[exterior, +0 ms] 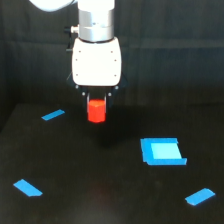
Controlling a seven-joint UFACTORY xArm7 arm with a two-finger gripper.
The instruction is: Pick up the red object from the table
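Exterior view, single frame, objects noted from the view's left to its right.

Near the lower left, a small blue flat piece (28, 188) is lying on the table (100, 200), angled. Above it, further back on the left, a thinner blue strip (53, 115) is lying tilted, well apart from the first.

Centre-left: the arm's white wrist housing (97, 61) is hanging down from the top of the frame, with a silver collar above it. Below the housing, the gripper (97, 102) is pointing straight down. The red object (96, 111) is sitting directly under it, its top tucked up between the dark fingers, which are appearing to close on its upper part. The fingers themselves are dark against a dark background, so contact on each side is hard to make out. The block is upright. A faint reddish glow is showing on the table well below it, and the block appears to be lifted clear of the surface, though the gap itself is not sharp.

Right of centre: a larger blue flat square (161, 151) is lying on the table, well apart from the block. Lower right: another small blue piece (199, 196) is lying tilted near the corner.
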